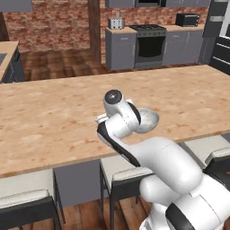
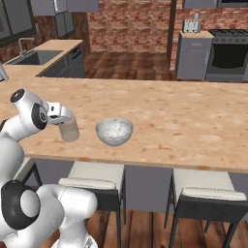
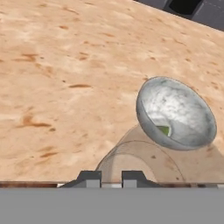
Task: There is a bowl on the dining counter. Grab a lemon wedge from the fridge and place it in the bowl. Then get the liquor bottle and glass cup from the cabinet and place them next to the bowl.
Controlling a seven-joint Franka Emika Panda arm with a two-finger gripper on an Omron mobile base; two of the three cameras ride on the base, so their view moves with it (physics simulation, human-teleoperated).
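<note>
My jaws (image 3: 111, 177) pinch the cup (image 2: 69, 130) by its rim, nearly closed on the thin glass wall, so it hangs upright below my hand. I hold it just beside the bowl (image 2: 114, 131), above the tabletop (image 2: 184, 116), because it belongs next to the bowl. A green lemon wedge (image 3: 164, 130) already lies inside the bowl. The bottle, I judge, is yet to fetch.
</note>
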